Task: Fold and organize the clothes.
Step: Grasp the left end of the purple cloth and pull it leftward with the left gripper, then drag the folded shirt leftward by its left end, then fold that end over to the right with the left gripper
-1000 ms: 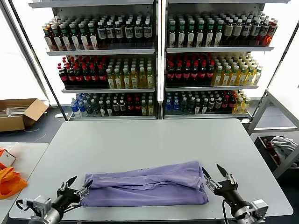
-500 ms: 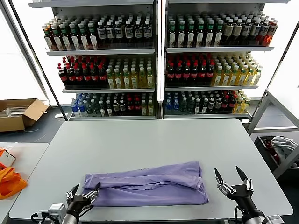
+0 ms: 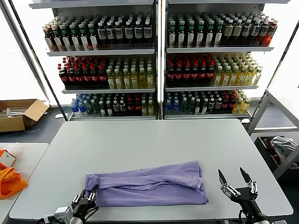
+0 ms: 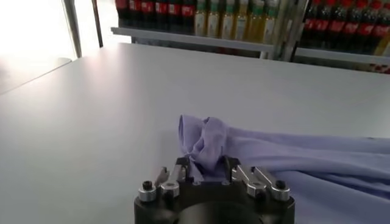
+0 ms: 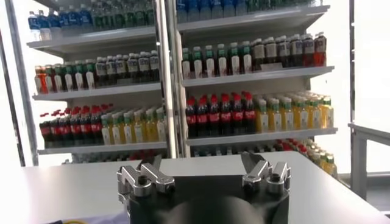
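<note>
- The lavender T-shirt (image 3: 148, 183) lay folded into a long band across the near part of the grey table (image 3: 140, 140), running left to right, its near edge close to the table's near edge.
- The left gripper (image 3: 87, 199) sat at the near-left end of the band; in the left wrist view its fingers (image 4: 189, 170) were drawn in around a bunched fold of the cloth (image 4: 204, 141), still closing on it.
- The right gripper (image 3: 236, 181) hovered above the table just right of the shirt's right end, apart from the fabric, its fingers (image 3: 222, 179) spread wide with nothing between them.
- Behind the table stood two shelving units (image 3: 159, 60) packed with rows of bottled drinks.
- An open cardboard box (image 3: 18, 113) rested on the floor at far left.
- An orange item (image 3: 9, 181) lay on a side table (image 3: 21, 156) at the left edge.
</note>
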Robot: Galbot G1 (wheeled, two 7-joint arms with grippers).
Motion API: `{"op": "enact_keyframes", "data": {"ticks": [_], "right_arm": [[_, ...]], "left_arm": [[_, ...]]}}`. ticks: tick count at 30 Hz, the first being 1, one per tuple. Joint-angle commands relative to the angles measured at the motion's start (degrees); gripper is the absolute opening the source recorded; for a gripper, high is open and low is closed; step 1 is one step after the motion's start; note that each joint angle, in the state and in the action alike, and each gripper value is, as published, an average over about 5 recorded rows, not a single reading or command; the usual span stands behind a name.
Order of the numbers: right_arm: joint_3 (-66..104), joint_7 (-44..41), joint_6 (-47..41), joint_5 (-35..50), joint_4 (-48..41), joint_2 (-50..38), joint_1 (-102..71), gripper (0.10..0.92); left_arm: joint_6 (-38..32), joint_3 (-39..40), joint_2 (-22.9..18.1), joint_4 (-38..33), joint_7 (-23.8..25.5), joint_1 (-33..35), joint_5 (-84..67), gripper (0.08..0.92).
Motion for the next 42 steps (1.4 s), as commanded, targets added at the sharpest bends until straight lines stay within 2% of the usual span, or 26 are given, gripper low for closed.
{"op": "enact_keyframes", "data": {"ticks": [1, 3, 7, 10, 13, 19, 23, 26, 30, 33, 37, 42], "right_arm": [[0.1, -0.2, 0.0, 0.3, 0.3, 0.1, 0.3, 0.823], [0.1, -0.3, -0.1, 0.6, 0.5, -0.2, 0.2, 0.823], [0.0, -0.4, -0.1, 1.0, 0.6, -0.7, 0.1, 0.823], [-0.2, -0.4, 0.0, 1.1, 0.8, -0.8, 0.1, 0.823], [-0.3, -0.4, 0.1, 1.3, 0.8, -0.7, 0.1, 0.823], [0.1, -0.3, 0.1, 1.8, 1.3, -1.0, -0.5, 0.823], [0.6, -0.3, 0.1, 2.3, 1.9, -0.9, -0.9, 0.823], [0.7, -0.2, 0.1, 2.3, 2.1, -0.8, -1.0, 0.823], [0.6, -0.2, -0.2, 2.2, 2.6, -0.8, -1.2, 0.823], [0.9, -0.1, -0.3, 2.1, 2.9, -0.8, -1.3, 0.823], [1.4, 0.0, -0.7, 1.8, 3.4, -0.7, -1.6, 0.823], [2.1, 0.3, -1.2, 1.6, 4.0, -0.7, -1.8, 0.823]], "left_arm": [[-6.5, -5.3, 2.4, 0.9, 7.7, -1.4, 1.6, 0.327], [-7.1, -10.5, 6.1, 3.0, 10.4, -3.0, -0.2, 0.266], [-7.6, -21.9, 17.4, 9.6, 15.1, -5.9, -5.6, 0.155], [-8.4, -27.2, 24.4, 14.8, 18.4, -7.0, -6.5, 0.103], [-9.9, -30.3, 28.8, 19.8, 21.5, -7.8, -6.2, 0.094], [-11.1, -32.6, 33.5, 24.8, 23.9, -10.1, -5.9, 0.094], [-9.7, -31.6, 32.8, 20.0, 23.0, -10.4, -6.6, 0.094], [-7.5, -28.2, 29.1, 11.5, 21.4, -9.8, -7.1, 0.094], [-5.7, -18.7, 24.1, 0.3, 17.9, -9.1, -10.0, 0.094], [-6.1, -8.9, 21.9, -4.8, 14.8, -9.2, -14.0, 0.094], [-5.7, 2.6, 18.8, -6.7, 12.1, -12.1, -15.1, 0.094], [-5.6, 11.7, 16.3, -4.8, 13.6, -14.0, -10.1, 0.094]]}}
